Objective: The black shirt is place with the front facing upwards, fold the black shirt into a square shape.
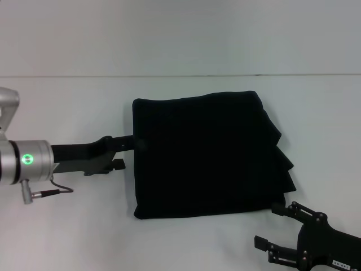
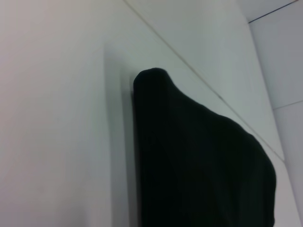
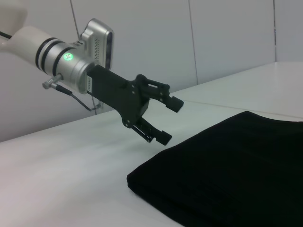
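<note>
Your left gripper [image 3: 168,120] reaches out slanting downward, fingers spread and holding nothing, tips just above the near left edge of the shirt [image 1: 203,155]. The shirt lies folded into a rough square on the white table [image 1: 67,237]. Your right gripper [image 1: 275,228] waits open, empty, just off the shirt's near right corner.

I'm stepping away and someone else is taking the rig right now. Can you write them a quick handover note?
Left gripper: jaws open, holding nothing, raised just off the black shirt's left edge.
Right gripper: jaws open, empty, near the shirt's near right corner, not touching it.
Shirt: lying on the white table as a folded, roughly square stack; the layers fan out unevenly along its right edge. No lettering shows on it.
Done: the folds appear to be made.
Left: probably taking hold of the shirt's left edge with the left gripper, then pulling both arms back.
</note>
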You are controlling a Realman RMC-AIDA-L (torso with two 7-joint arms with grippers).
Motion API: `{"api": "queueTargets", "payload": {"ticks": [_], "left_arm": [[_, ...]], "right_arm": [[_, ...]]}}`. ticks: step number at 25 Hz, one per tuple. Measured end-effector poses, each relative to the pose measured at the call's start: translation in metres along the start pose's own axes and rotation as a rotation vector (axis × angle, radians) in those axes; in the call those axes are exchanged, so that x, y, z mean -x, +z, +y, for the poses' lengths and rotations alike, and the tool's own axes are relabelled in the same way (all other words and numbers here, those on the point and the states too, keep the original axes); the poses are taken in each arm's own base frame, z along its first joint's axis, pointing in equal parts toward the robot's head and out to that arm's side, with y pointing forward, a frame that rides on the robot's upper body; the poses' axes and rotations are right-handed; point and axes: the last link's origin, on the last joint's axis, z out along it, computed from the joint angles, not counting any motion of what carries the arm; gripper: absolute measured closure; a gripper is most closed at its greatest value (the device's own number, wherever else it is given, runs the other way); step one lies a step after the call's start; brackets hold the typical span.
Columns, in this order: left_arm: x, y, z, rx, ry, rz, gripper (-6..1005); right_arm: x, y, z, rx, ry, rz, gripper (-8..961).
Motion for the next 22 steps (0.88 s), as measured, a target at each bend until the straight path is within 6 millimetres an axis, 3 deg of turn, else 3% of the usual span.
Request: {"api": "queueTargets", "payload": {"ticks": [22], "left_arm": [[0.003,0.026,0.008,-0.064,-0.011,-0.061,83]], "right_arm": [[0.001,-0.002,-0.001,0.001,0.001,-0.002,36]]}}
